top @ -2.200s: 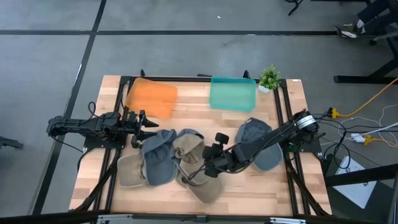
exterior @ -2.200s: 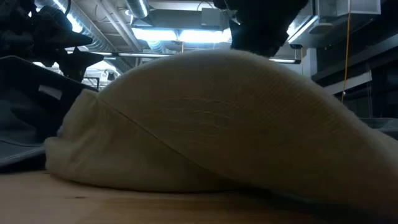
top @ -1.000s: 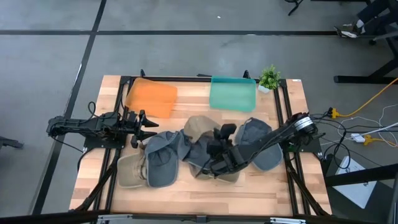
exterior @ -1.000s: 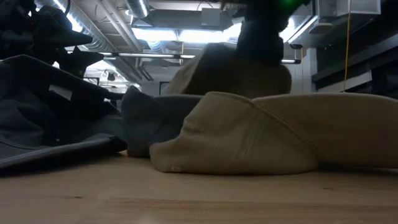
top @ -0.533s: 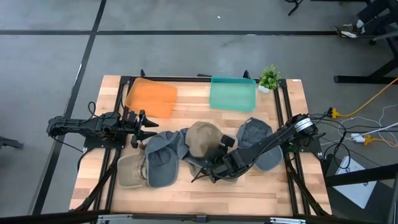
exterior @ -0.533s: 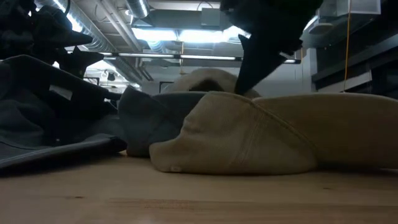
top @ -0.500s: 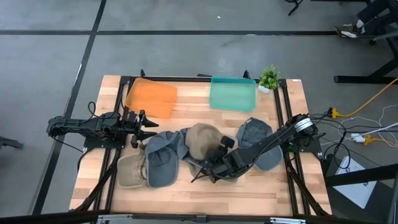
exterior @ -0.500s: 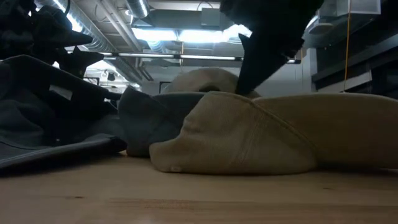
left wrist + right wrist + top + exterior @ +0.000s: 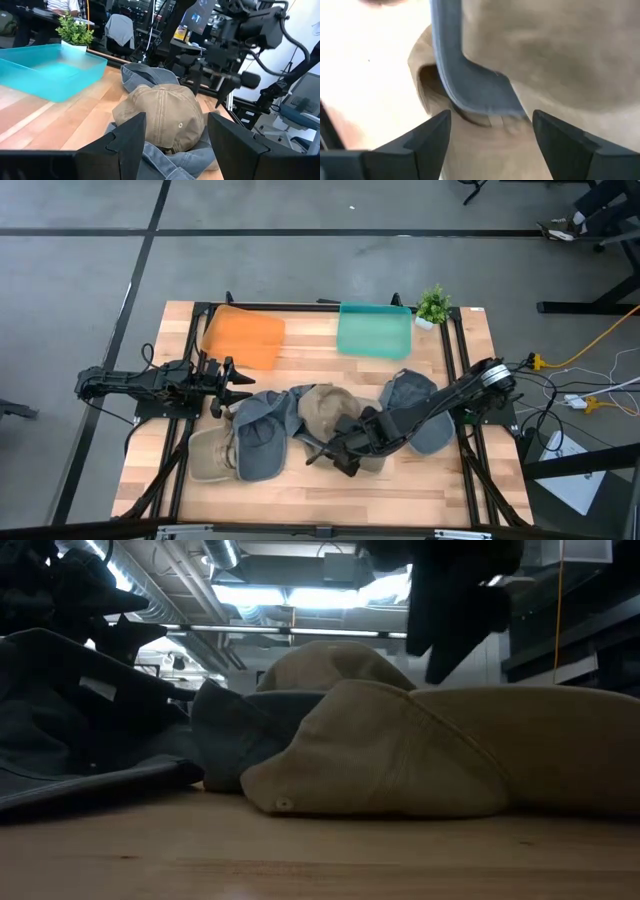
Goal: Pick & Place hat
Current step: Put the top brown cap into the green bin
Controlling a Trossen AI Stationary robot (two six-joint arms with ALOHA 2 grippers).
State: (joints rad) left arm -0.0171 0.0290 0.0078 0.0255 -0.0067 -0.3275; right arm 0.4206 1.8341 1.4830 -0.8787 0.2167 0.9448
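Hats (image 9: 322, 412) lie mid-table, two trays (image 9: 374, 332) behind, plant (image 9: 433, 305) at right.

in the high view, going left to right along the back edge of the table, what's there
orange tray → teal tray → small potted plant

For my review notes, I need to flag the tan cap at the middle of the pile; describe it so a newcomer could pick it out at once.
Start at the teal plastic tray at the far edge of the wooden table, then come straight toward the near edge into the heap of caps. The domed tan fabric cap sits on blue denim caps, beside the right claw. Unlike the flattened tan cap at the pile's left end, it is rounded and crown-up.
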